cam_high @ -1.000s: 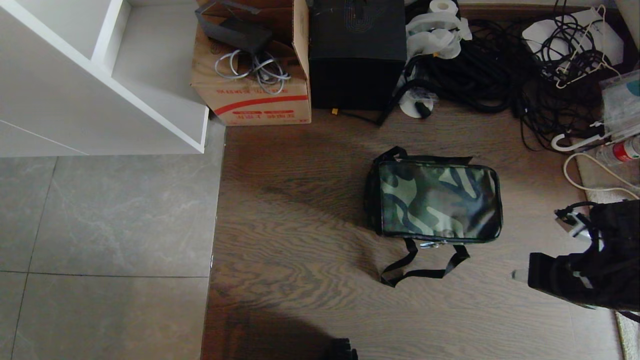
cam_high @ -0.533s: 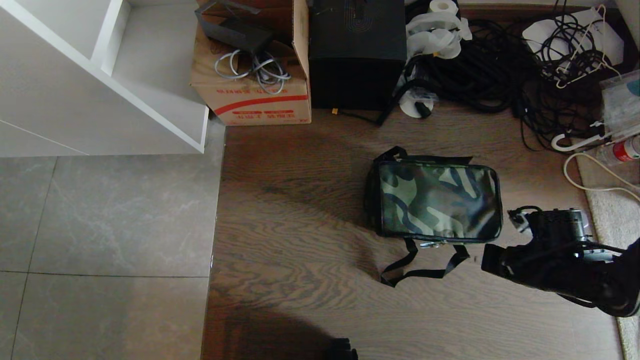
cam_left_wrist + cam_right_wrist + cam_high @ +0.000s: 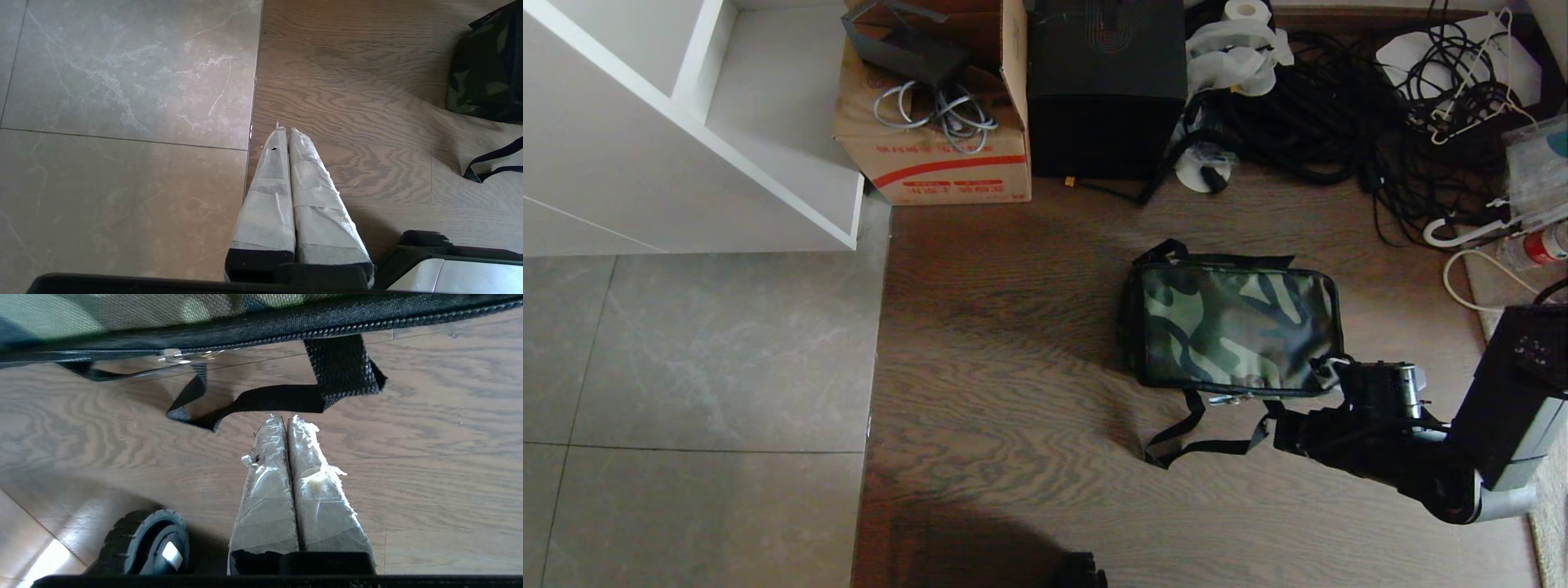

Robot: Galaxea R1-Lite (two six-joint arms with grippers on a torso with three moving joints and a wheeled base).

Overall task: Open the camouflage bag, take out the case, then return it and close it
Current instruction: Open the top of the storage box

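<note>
Camouflage bag (image 3: 1237,328) zipped, flat on floor. My right pincer (image 3: 287,418) clenched empty, at bag's 5 o'clock, near strap (image 3: 282,398). Left pincer (image 3: 285,130) clenched, parked.

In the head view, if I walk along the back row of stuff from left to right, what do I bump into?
White shelf unit → cardboard carton → tall black box → white paper rolls → tangle of black cables → clear plastic bag.
</note>
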